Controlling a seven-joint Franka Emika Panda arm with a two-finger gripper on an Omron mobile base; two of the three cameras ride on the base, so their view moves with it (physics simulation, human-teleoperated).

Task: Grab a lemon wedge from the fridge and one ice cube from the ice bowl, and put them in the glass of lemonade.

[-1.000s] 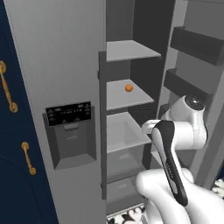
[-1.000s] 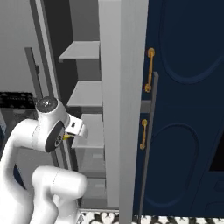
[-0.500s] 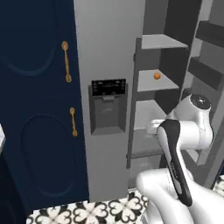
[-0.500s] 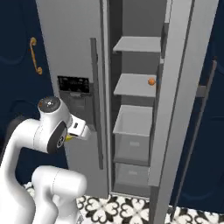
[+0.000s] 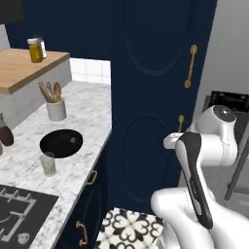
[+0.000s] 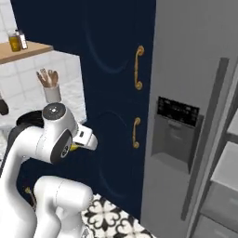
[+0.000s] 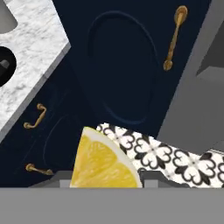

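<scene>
The lemon wedge (image 7: 103, 162), bright yellow with a pale rind, sits between my gripper's (image 7: 105, 177) two dark fingertips, and the gripper is shut on it. In the right base view the hand (image 6: 86, 137) is held out in front of the navy cabinet, with a bit of yellow (image 6: 74, 148) beneath it. On the marble counter, left of the arm, lies a black bowl (image 5: 61, 143) with a small pale piece in it. A small pale glass (image 5: 47, 164) stands just in front of the bowl. The grey fridge (image 6: 195, 69) with its black dispenser panel (image 6: 177, 111) rises on the right.
Tall navy cabinet doors with brass handles (image 5: 190, 65) fill the middle. The counter (image 5: 92, 116) also holds a utensil cup (image 5: 56, 108), and a black cooktop (image 5: 22, 214) lies at its near end. A jar (image 5: 35, 49) stands on a wooden shelf. Patterned floor tiles (image 7: 166, 157) lie below the hand.
The whole picture has swung left: the open fridge shelves have slid off to the right, and the navy cabinets and marble counter have come into view. The arm's pose looks unchanged.
</scene>
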